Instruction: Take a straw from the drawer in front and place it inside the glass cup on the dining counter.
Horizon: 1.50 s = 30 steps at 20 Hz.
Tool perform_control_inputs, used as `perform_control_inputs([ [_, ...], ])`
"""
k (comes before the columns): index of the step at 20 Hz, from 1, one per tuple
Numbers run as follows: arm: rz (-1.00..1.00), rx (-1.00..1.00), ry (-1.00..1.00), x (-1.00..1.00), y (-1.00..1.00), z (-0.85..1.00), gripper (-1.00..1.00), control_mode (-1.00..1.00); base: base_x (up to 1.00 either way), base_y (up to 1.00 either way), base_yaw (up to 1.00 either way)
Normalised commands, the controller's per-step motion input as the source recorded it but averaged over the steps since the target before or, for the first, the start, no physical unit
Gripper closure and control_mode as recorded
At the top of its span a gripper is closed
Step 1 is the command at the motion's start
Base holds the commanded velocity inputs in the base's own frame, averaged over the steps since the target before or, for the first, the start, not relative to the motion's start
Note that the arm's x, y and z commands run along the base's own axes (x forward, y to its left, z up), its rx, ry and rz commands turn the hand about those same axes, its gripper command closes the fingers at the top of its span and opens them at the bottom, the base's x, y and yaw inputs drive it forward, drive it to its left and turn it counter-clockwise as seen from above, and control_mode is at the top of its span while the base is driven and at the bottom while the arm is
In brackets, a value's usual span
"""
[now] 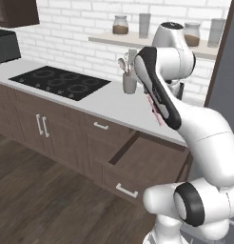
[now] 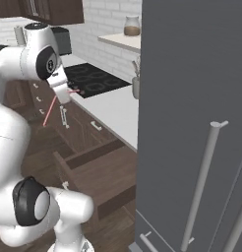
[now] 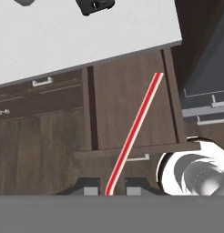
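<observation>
My gripper (image 2: 64,94) is shut on the straw (image 2: 50,112), a thin red-pink tube that hangs slanted from the fingers, well above floor level. In the hand view the straw (image 3: 134,132) runs from between my gripper's (image 3: 109,189) dark tips out over the open drawer (image 3: 114,109). The dark brown drawer (image 1: 147,159) stands pulled out below the pale worktop, its silver handle facing the base. A short pink piece of the straw (image 1: 155,113) peeks out beside the forearm in the left base view. The glass cup and the dining counter are out of view.
A black cooktop (image 1: 59,81) lies in the pale worktop (image 1: 114,102), with a grey utensil holder (image 1: 130,82) to the right of it. Jars stand on a wall shelf (image 1: 138,40). A tall grey fridge (image 2: 192,123) rises close on the right. Cabinet doors (image 1: 40,126) line the left.
</observation>
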Motion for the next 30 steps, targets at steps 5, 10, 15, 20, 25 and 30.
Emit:
perform_control_inputs([
  [5, 0.03, 0.00, -0.09, -0.88, -0.11, 0.24, 1.00, -1.00, 0.00, 0.00, 0.00],
  [10, 0.00, 0.03, -0.01, -0.58, -0.19, 0.02, 1.00, -1.00, 0.00, 0.00, 0.00],
  [15, 0.00, 0.03, 0.00, -0.25, -0.18, 0.00, 1.00, 1.00, -0.12, -0.04, 0.00],
  [20, 0.00, 0.00, 0.00, 0.00, 0.00, 0.00, 1.00, 1.00, -0.99, -0.01, 0.06],
  [25, 0.00, 0.00, 0.00, 0.00, 0.00, 0.00, 1.00, 1.00, -0.99, 0.33, 0.49],
  [30, 0.00, 0.00, 0.00, 0.00, 0.00, 0.00, 1.00, 1.00, -0.71, 0.34, 0.81],
])
